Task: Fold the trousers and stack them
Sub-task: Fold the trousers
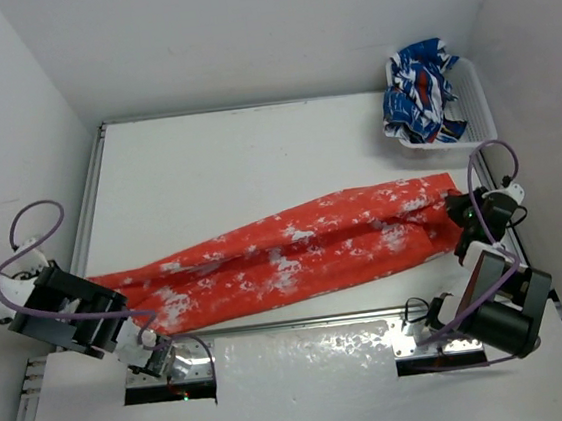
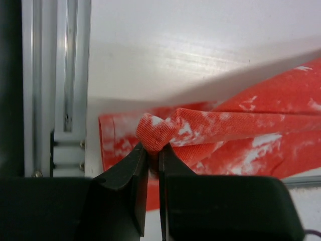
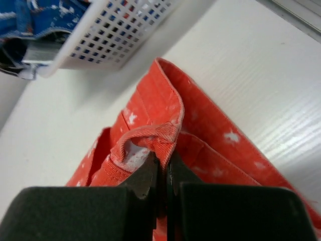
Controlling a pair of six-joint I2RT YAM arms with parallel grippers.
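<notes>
my left gripper (image 2: 153, 153) is clamped on the end of the trousers (image 1: 305, 248) farthest from the basket (image 1: 479, 99), my right gripper (image 3: 164, 163) on the end near it, the cloth stretched out long, so i judge crosswise folding and stacking all remain.

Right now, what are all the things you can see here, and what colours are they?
trousers: one pair, red-orange with white speckles, stretched slantwise across the table from near left to far right.
basket: one, white, far right corner of the table.
patterned garment: one, blue, white and red, bunched up inside the basket.
table: one, white, under everything.
left gripper: one, black, shut on the near-left end of the trousers.
right gripper: one, black, shut on the far-right end of the trousers.
</notes>
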